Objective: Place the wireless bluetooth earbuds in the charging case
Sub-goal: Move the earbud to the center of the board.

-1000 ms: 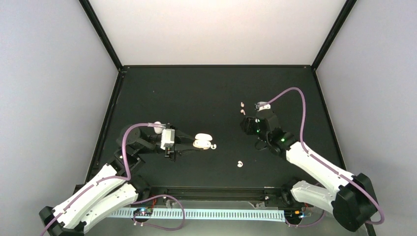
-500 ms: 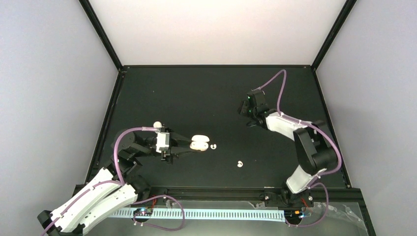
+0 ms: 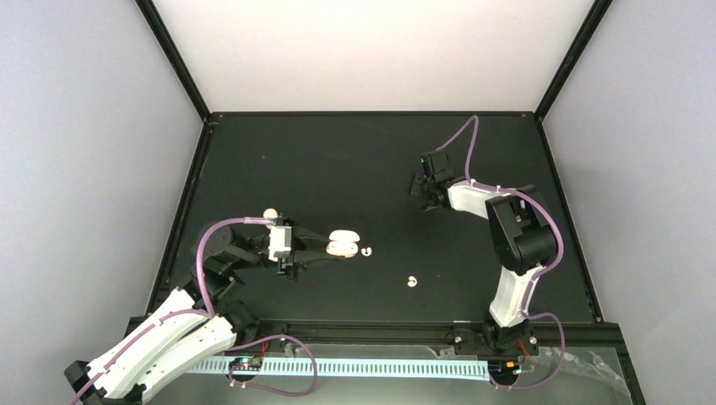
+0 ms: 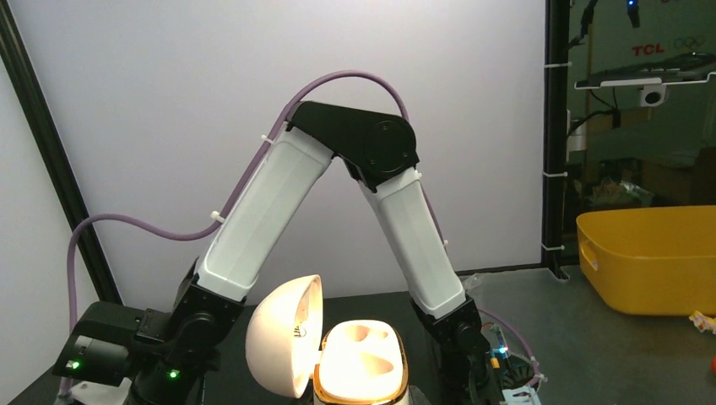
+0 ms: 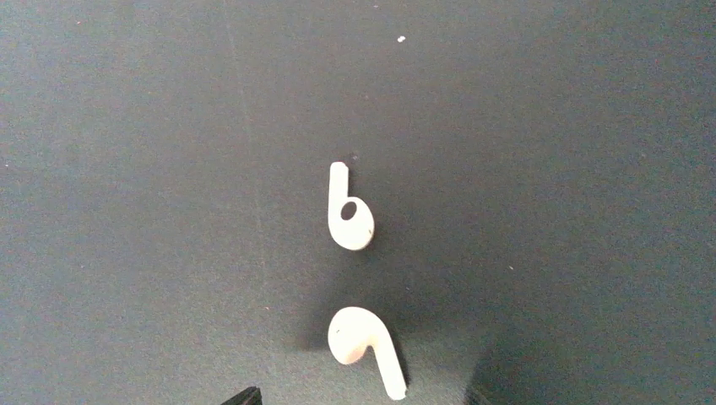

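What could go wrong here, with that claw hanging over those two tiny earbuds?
1. The open right gripper hovers over two earbuds lying close together, the upper stemmed earbud and lower stemmed earbud; closing might catch both or flick one away.
2. The charging case, held by the left gripper, has small wells; a drop could miss.
3. A bean-shaped earbud lies beside the case; shifting the case might knock it.

White shells and black joints make up the left arm point(image 3: 160, 325) and right arm point(image 3: 509, 291). A purple cable point(image 3: 221, 224), fastened by white ties point(image 4: 218, 218), runs along each. The left claw point(image 3: 333, 250) has slim black fingers point(image 3: 314, 239).
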